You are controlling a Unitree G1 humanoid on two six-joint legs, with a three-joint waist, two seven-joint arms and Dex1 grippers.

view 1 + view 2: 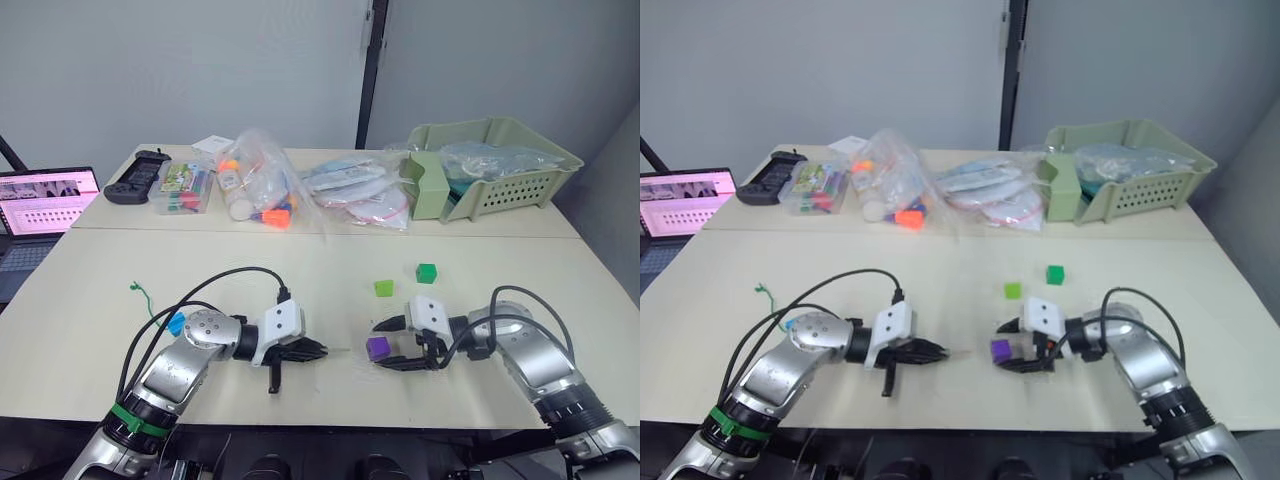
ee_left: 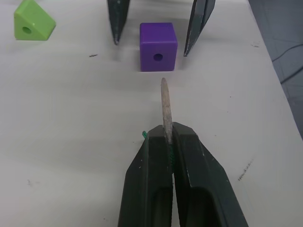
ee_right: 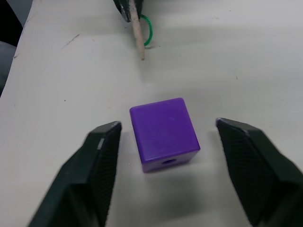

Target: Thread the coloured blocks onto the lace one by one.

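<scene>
Left gripper (image 2: 166,137) sits low centre of the left wrist view, fingers clamped on the lace (image 2: 165,106), whose stiff pale tip sticks out toward the purple block (image 2: 158,46) just ahead, near it but not touching. Block's hole faces the tip and looks roughly in line with it.

Right gripper (image 3: 165,156) is spread wide, one finger either side of that purple block, neither touching; block rests on the table (image 1: 300,280). In the head views this is centre, slightly right and low.

Light green block (image 1: 384,288) and dark green block (image 1: 426,273) sit just above the right gripper, loose on the table. Blue block (image 1: 176,324) lies lower left, partly behind the left arm. Lace tail with its knot shows at left (image 1: 139,292). Can't find a second purple block.

Progress: the blue block is threaded; every other block seen lies free. Judging by the setup, the next threading is being lined up: right gripper needs to close on the purple block, then tip goes through. The purple, light green and dark green blocks remain.

Bags (image 1: 262,190) and a basket (image 1: 520,185) sit at the far edge, upper frame.
</scene>
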